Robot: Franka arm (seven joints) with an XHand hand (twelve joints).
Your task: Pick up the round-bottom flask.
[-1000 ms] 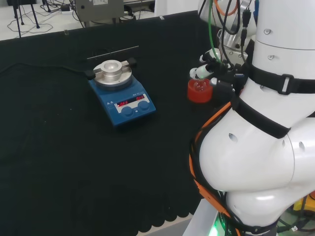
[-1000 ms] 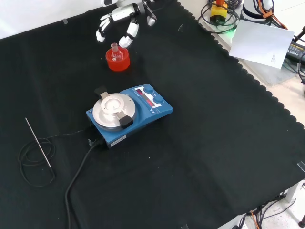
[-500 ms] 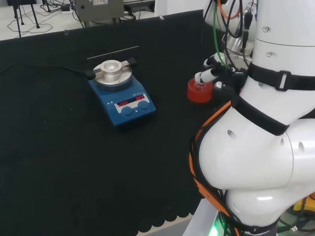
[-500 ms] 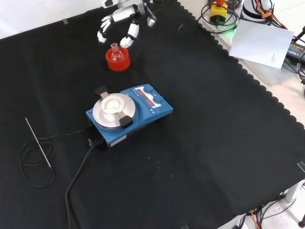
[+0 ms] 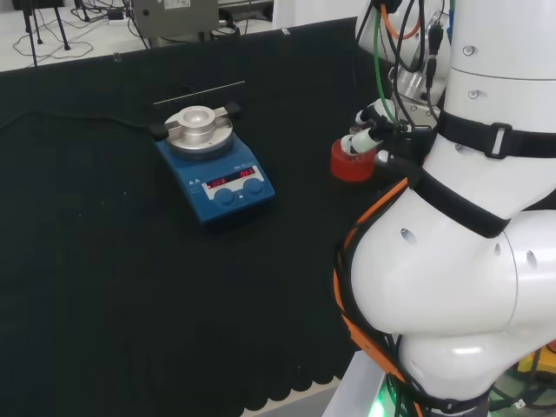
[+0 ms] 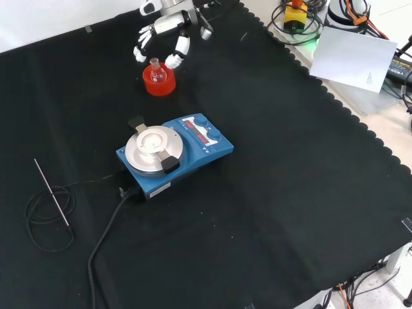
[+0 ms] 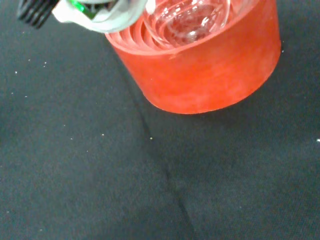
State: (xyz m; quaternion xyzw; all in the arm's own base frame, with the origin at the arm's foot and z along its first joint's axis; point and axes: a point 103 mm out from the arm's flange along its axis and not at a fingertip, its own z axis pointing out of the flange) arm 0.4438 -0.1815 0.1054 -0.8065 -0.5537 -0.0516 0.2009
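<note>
Much bare cloth (image 6: 277, 193) surrounds the flask (image 6: 154, 69); the hand's (image 6: 164, 29) fingers (image 6: 177, 53) flank it, spread, holding nothing.

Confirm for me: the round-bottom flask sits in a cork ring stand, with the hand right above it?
Not quite. The front view shows the round-bottom flask sitting in a red ribbed ring stand, not a cork one. The hand is right above it, fingers spread around the neck.

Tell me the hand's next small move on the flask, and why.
Probably ease the hand down a little further, then curl the fingers round the neck of the round-bottom flask. In the front view the fingers hang spread on either side of the neck and just above it, not yet closed on it, and the flask sits in its red ribbed stand.
</note>
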